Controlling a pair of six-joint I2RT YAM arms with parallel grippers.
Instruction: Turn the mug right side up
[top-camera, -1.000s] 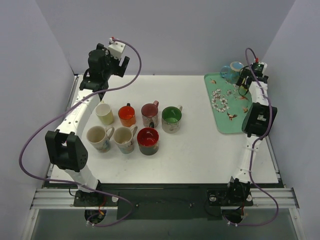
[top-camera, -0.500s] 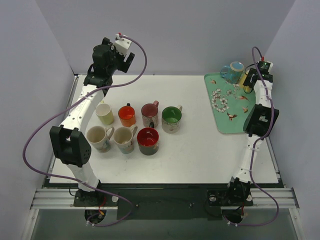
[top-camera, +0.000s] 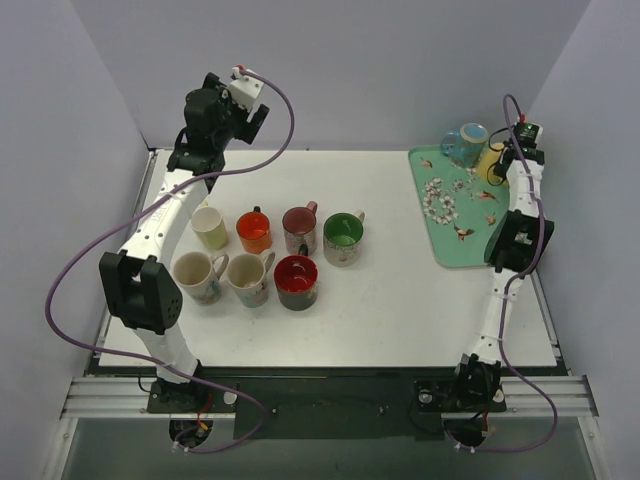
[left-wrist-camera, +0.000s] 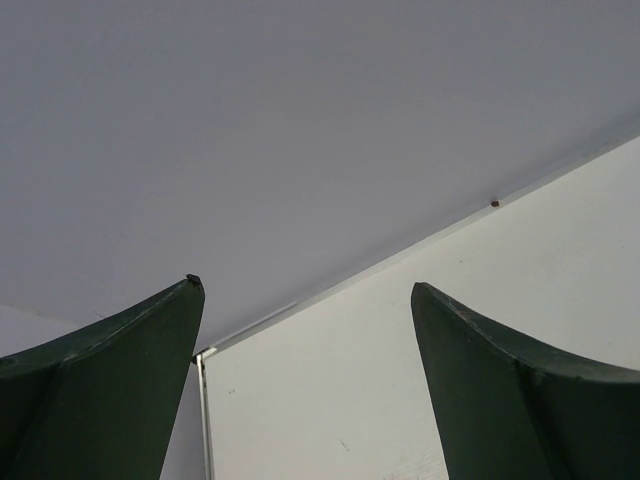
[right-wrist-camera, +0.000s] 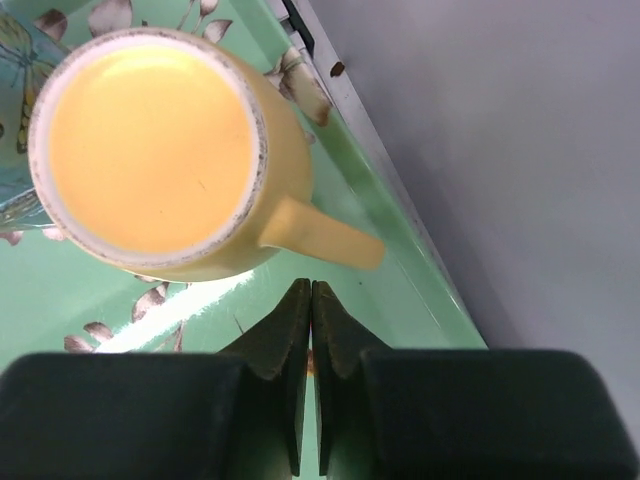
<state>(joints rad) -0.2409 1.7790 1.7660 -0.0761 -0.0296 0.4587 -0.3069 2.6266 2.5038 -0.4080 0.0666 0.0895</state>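
At the far right corner of the white worktop (top-camera: 400, 310), a mint-green rectangular tray (top-camera: 452, 250) printed with blossoms and butterflies carries a glossy yellow ceramic mug (right-wrist-camera: 150, 140). The mug stands upside down, its long axis vertical and its speckled, pale foot ring and round base facing upward. Its stubby handle juts out toward the tray's raised side rim. Close beside it on the tray is a blue mug (top-camera: 463, 147) with a dragonfly pattern. The right tool (right-wrist-camera: 310, 285) is pinched fully together on nothing, its dark fingers just short of the handle. The left tool (left-wrist-camera: 305, 290) is spread wide and empty above the far left corner. Seven more mugs stand mouth-up in two rows, from a pale yellow one (top-camera: 209, 227) to a green one (top-camera: 342, 238).
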